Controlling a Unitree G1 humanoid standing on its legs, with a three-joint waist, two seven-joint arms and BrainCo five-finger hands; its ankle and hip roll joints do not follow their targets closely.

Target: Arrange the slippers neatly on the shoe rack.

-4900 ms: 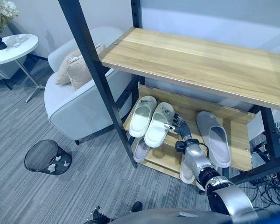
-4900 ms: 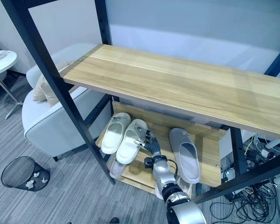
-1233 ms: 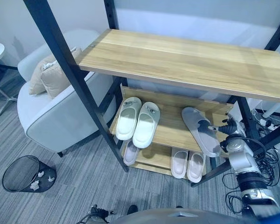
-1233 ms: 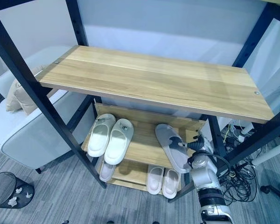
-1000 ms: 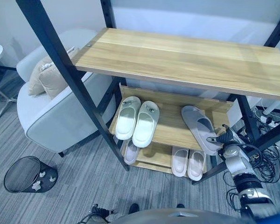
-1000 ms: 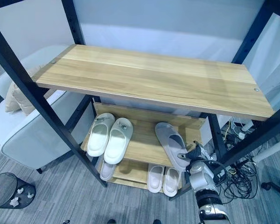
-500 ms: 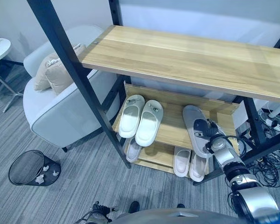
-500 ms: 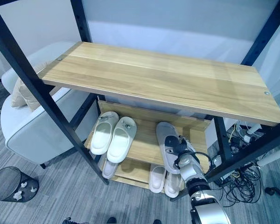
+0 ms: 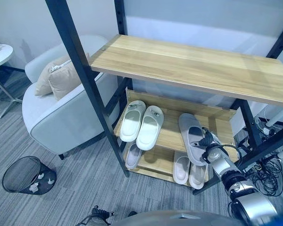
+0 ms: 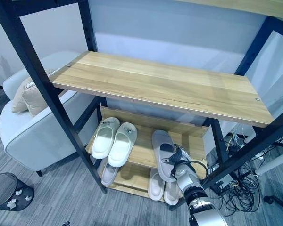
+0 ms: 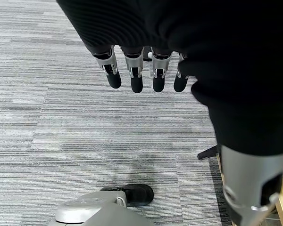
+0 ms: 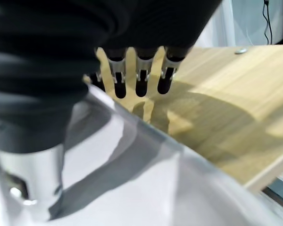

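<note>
My right hand (image 9: 208, 142) rests on the grey slipper (image 9: 192, 138) on the rack's (image 9: 228, 128) middle shelf, fingers straight, thumb over its foot opening, not clenched. My left hand (image 11: 141, 75) hangs open above the carpet. Push crooked and the slipper, overhanging the front edge, could tip off.

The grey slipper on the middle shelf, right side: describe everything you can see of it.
The grey slipper is a plain, smooth, open-heeled slide that looks like soft foam or rubber. It lies sole down on the wooden middle shelf, toe toward the back, apart from the white pair on the shelf's other side. The right hand rests against the slipper's heel end, its straight fingers reaching over the rim in the right wrist view.
</note>
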